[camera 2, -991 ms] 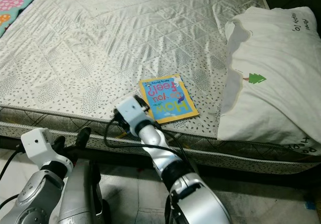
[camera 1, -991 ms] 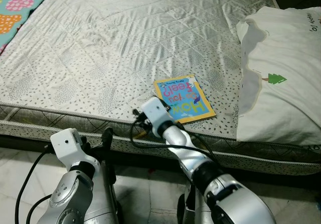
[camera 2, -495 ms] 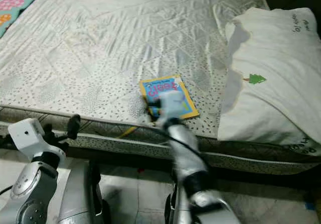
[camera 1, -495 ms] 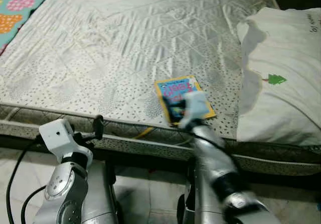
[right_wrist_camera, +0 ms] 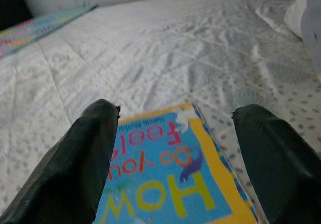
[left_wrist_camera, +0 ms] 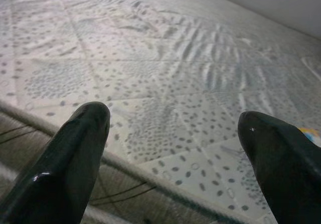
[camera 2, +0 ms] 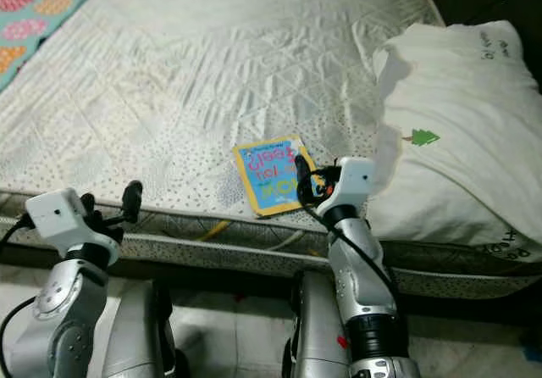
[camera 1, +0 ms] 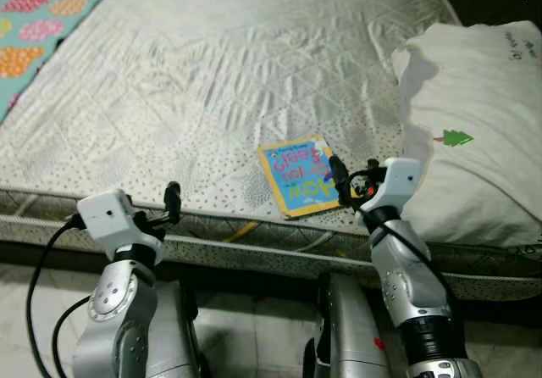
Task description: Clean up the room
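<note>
Reaching over a picture book (camera 1: 300, 175) on the bed.

Lying flat on the quilted mattress (camera 1: 212, 81) near its front edge, the blue-and-yellow book sits just beside the white pillow (camera 1: 474, 132). The right gripper (right_wrist_camera: 175, 153) hangs just above the book's near edge, fingers spread wide with the cover showing between them. Well apart from the book, the left gripper (left_wrist_camera: 175, 148) points across the mattress edge, its fingers also spread and holding nothing.

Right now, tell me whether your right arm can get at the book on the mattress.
Probably yes. The right gripper sits at the near edge of the book, fingers open and straddling it in the wrist view, with nothing between them.
</note>
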Tool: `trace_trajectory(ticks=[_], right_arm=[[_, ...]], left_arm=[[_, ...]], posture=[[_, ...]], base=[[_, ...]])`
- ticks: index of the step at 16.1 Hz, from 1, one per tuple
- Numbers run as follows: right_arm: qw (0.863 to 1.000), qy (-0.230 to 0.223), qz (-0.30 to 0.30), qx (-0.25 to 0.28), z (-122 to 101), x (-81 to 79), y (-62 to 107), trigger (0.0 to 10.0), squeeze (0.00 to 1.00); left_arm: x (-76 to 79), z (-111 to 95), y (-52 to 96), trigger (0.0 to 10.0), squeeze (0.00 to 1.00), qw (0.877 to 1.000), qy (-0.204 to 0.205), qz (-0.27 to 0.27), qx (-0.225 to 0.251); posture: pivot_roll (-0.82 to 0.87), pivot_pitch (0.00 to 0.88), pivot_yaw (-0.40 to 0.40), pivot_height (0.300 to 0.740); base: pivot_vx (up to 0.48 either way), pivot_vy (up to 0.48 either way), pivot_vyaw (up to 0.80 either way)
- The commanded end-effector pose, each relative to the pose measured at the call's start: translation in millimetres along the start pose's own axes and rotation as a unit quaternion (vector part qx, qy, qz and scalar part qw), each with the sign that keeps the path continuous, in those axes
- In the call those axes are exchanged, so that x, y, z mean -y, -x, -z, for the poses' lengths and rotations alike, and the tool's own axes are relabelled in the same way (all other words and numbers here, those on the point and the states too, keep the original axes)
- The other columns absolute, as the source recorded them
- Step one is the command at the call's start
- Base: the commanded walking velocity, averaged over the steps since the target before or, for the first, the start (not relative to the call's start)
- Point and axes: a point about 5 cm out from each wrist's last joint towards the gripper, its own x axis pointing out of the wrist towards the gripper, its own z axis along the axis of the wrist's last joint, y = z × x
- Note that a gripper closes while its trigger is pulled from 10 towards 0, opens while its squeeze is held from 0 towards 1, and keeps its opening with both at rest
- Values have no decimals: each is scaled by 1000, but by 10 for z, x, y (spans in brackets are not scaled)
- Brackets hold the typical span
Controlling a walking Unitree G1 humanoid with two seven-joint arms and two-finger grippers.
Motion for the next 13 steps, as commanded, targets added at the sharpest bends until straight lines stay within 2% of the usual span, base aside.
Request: trace_trajectory(ticks=[1,4,13], right_arm=[[1000,-7,-10,10,-96,-25,-42,10000,0],[1000,-16,-15,16,-188,-47,-106,10000,0],[1000,-8,-6,20,-268,-6,-165,10000,0]], left_arm=[[-17,19,-11,10000,0,1000,-3,1,-1],[-31,30,-16,10000,0,1000,-4,0,1],[-18,42,-86,10000,0,1000,1,-1,9]], posture=[[-18,56,-15,550],[-8,47,-21,585],[-24,24,-23,690]], base=[[0,0,0],[0,0,0],[0,0,0]])
